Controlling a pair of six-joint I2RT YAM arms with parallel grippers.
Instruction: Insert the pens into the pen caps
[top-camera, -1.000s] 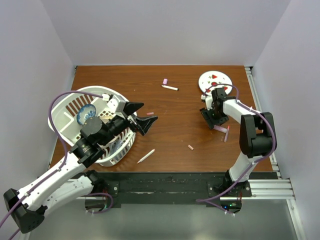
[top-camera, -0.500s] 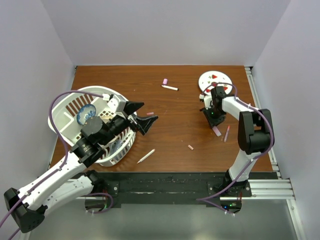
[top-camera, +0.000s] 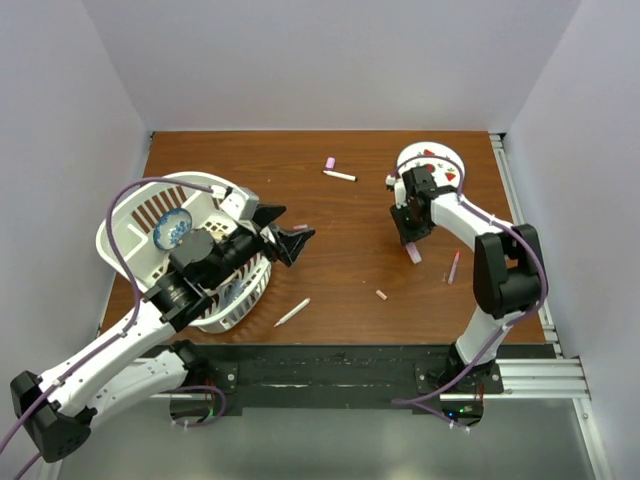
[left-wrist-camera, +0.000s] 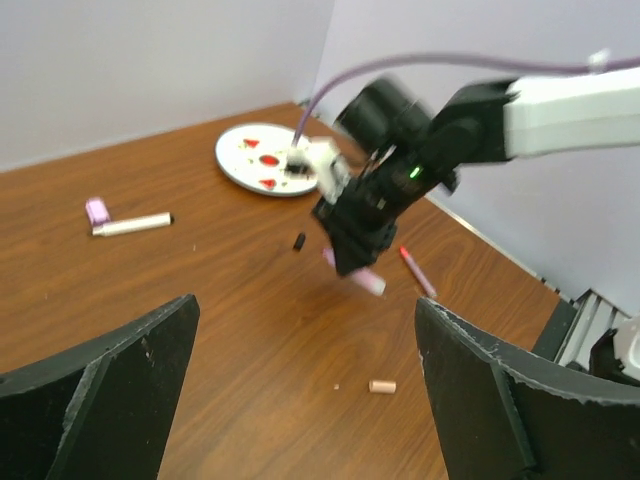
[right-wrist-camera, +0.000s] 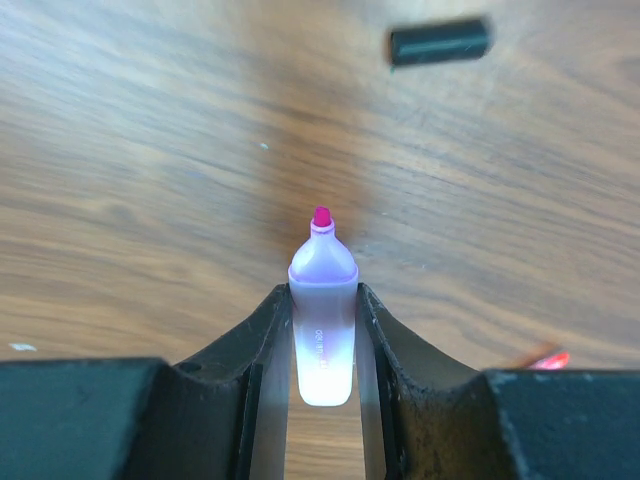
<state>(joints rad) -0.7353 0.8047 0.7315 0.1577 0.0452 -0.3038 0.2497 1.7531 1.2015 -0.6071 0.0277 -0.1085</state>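
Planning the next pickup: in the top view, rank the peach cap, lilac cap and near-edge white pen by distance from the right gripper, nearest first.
1. Peach cap, just near-left of the right gripper.
2. Lilac cap, far side, leftward.
3. White pen, near edge, farthest left.

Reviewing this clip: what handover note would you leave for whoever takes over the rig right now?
The right gripper is shut on the lilac pen, tip forward, near the black cap.
The left gripper is open, holding nothing, by the basket.
On the table: a white pen beside the lilac cap, a second white pen, a pink pen, the peach cap.
No pen is capped yet; all four remain.
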